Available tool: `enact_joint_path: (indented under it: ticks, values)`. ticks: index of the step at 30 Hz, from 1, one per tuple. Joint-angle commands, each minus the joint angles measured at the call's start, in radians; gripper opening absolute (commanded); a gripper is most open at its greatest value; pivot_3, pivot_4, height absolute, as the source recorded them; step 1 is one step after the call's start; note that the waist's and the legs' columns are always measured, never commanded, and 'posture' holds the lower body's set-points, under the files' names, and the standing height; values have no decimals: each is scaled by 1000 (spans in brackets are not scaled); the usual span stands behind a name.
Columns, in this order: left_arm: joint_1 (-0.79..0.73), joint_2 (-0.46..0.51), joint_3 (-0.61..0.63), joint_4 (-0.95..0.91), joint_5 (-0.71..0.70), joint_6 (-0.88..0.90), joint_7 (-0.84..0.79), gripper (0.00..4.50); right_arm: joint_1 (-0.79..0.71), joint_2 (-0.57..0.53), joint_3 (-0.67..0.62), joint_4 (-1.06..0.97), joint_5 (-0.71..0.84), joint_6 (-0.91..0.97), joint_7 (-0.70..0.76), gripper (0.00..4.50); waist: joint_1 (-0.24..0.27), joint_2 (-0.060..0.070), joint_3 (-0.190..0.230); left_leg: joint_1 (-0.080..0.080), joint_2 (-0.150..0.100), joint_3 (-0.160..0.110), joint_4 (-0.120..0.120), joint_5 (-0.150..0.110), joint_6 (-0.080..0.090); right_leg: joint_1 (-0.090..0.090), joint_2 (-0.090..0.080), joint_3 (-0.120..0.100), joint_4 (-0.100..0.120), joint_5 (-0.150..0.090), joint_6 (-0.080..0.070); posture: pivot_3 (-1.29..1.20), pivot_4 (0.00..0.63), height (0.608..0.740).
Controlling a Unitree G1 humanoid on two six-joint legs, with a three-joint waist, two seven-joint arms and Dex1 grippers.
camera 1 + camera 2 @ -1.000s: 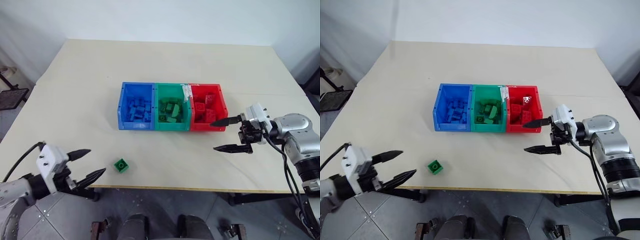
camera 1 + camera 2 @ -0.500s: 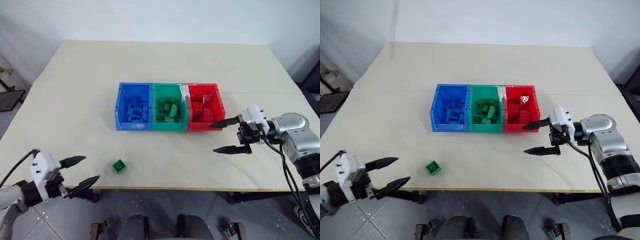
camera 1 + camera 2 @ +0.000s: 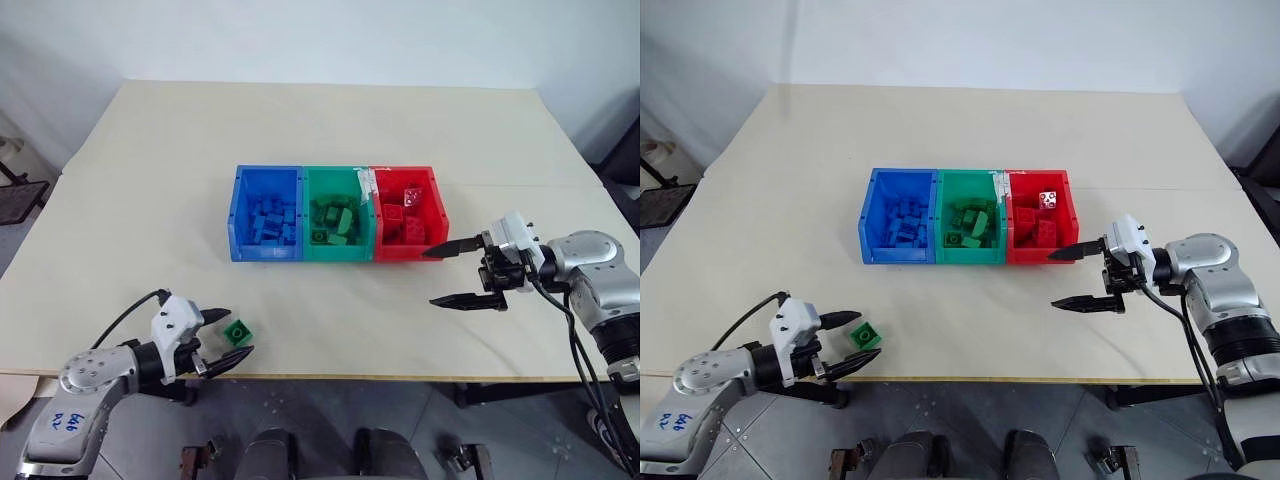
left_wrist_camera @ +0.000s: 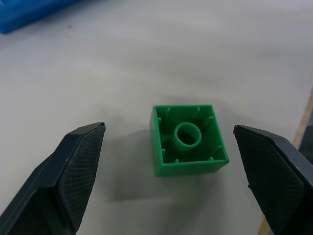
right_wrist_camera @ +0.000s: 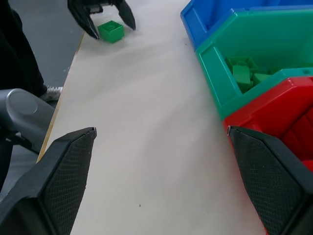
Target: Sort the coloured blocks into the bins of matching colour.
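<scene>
Block (image 4: 188,139): green, studs down, near worktop (image 3: 330,120) edge
Left claw (image 4: 171,166): apart, flanking block
Right claw (image 3: 462,272): apart, empty
Risk: nudged off edge, off-centre closing

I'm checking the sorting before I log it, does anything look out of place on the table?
One green block lies upside down near the table's front edge, outside the bins, between the open left gripper's fingers.
</scene>
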Motion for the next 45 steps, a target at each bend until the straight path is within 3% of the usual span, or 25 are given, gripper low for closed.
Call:
enact_joint_path:
  ticks: [1, 3, 11, 16, 24, 29, 38, 42, 45]
  values:
    - [1, 4, -37, 16, 33, -19, 9, 4291, 8, -8, -56, -40, 0, 9, 62, 4500, 2, 0, 0, 0, 0, 0, 0, 0, 0, 0, 0, 0, 0, 0, 0, 0, 150, 740]
    - [-5, 10, -44, 18, 41, -7, 17, 3932, 15, -8, -66, -46, -3, 13, 62, 4500, 3, 0, 0, 0, 0, 0, 0, 0, 0, 0, 0, 0, 0, 0, 0, 0, 150, 740]
    - [-21, 2, -22, 22, 8, -24, 8, 1490, 28, -5, -94, -58, -12, 28, 62, 4500, 1, 1, 0, 0, 0, 0, 0, 0, 0, 0, 0, 0, 0, 0, 0, 0, 150, 740]
    - [-116, -74, -59, -56, -39, -20, 45, 1491, 47, 19, -177, -52, -3, 71, 44, 4500, 8, 1, 0, 0, 0, -1, 1, 0, 0, 1, 0, -1, 0, 0, 0, 0, 150, 740]
    - [-374, -275, -188, -70, -35, 18, 187, 1491, 192, 35, -325, -195, 5, 139, -58, 4500, 29, 0, -1, 0, -1, 0, 1, 0, 1, 2, 3, -1, 0, 0, 1, 0, 150, 740]
    - [-596, -431, -230, 162, 65, -64, 321, 1491, 298, 55, -403, -307, 4, 173, -125, 4500, 35, 0, -1, 0, -3, 1, 2, 1, 2, 2, 5, -3, 0, 1, 2, 0, 150, 740]
    - [-982, -566, -250, 809, 163, -386, 279, 1491, 447, 89, -493, -452, 1, 198, -211, 4500, 50, -2, 0, -1, -4, 4, 1, 2, 3, 1, 8, -7, -1, 2, 3, 0, 150, 740]
    - [-1088, -569, -224, 1010, 165, -479, 240, 2767, 480, 94, -513, -486, 0, 206, -230, 4500, 49, -2, 0, 0, -4, 6, 1, 2, 3, 0, 8, -6, -1, 2, 4, 0, 150, 740]
    - [-1105, -562, -211, 1042, 163, -506, 219, 3735, 498, 93, -524, -499, 2, 208, -237, 4500, 50, -2, 0, 0, -4, 6, 1, 2, 3, 0, 8, -6, -1, 2, 4, 0, 150, 740]
